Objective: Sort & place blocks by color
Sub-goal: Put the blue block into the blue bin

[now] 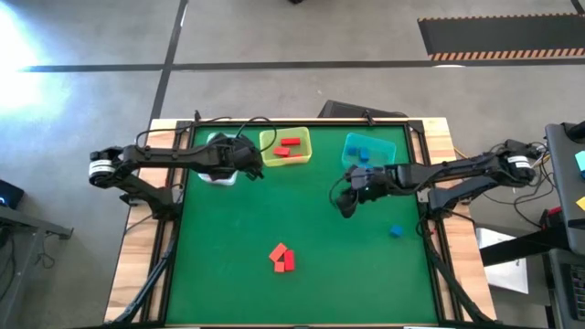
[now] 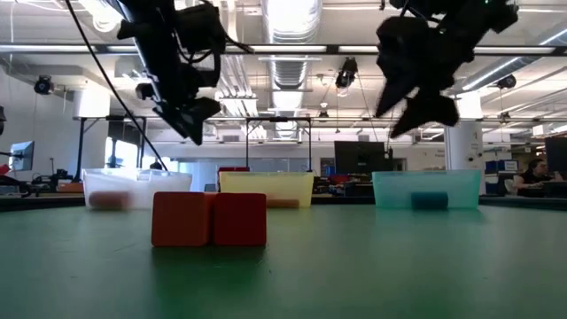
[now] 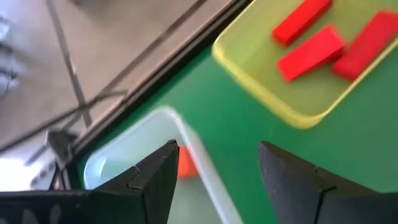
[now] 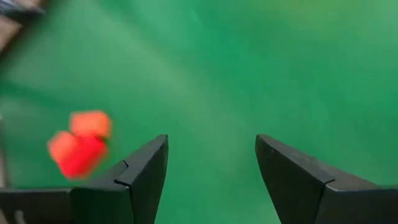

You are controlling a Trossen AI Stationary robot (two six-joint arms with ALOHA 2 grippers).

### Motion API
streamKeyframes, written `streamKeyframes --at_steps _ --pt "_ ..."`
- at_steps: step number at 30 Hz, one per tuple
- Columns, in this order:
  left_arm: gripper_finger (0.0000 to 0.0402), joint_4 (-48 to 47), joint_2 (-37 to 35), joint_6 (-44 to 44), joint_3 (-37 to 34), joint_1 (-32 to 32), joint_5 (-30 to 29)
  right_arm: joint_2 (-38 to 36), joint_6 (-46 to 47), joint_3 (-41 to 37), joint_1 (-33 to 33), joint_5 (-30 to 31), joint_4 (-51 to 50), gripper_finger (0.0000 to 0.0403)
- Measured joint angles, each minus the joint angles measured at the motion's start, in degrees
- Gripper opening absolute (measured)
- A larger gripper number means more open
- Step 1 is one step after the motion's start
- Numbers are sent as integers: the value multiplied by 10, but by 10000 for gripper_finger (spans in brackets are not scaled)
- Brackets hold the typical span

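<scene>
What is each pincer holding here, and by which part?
Nothing is held. The left pincer is open and empty above the clear bin; the right pincer is open and empty over the green mat.

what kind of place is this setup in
Probably an open lab or workshop: the low view shows exposed ceiling ducts, computer monitors on desks behind the green-topped table, and a seated person.
</scene>
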Motion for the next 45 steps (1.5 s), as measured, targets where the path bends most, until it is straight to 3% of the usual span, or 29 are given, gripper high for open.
streamKeyframes --at_steps 4,10,14,17,23,28,39,45 --pt "203 26 -3 29 4 -1 0 24 81 37 29 0 -169 225" --pt "203 29 -6 41 2 0 -20 37 274 42 90 -25 -345 224" --pt "203 37 -6 39 -5 0 -78 34 380 40 136 -48 -431 236" --pt "203 45 -6 39 -13 0 -107 33 410 37 155 -63 -466 251" --pt "203 45 -6 39 -16 0 -116 33 320 11 177 -134 -452 279" --pt "203 45 -6 39 -17 0 -116 33 229 -16 180 -139 -450 280" --pt "203 44 -6 39 -17 0 -116 37 199 -77 180 -130 -357 244" --pt "203 44 -6 41 -17 0 -116 37 198 -88 180 -130 -355 188"
